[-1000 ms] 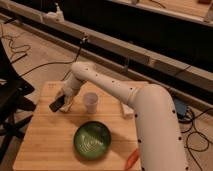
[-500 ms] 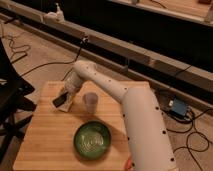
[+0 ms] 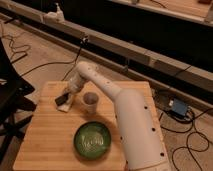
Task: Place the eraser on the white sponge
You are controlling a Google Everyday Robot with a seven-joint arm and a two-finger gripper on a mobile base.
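The black eraser [image 3: 60,100] is at the tip of my gripper [image 3: 65,99], at the left of the wooden table [image 3: 45,145]. The gripper is opening around the eraser, which is low, tilted, right over the white sponge [image 3: 65,107]. The sponge lies flat on the table and shows just below and to the right of the eraser. I cannot tell whether the eraser touches the sponge. My white arm [image 3: 125,115] reaches in from the lower right.
A translucent cup [image 3: 90,101] stands just right of the gripper. A green bowl [image 3: 92,139] sits nearer the front of the table. A black chair [image 3: 10,100] stands off the left edge. Cables lie on the floor around.
The gripper with the eraser has shifted slightly right and come down towards the white sponge. The arm has shifted a little over the table's right side. Cup and bowl have not moved.
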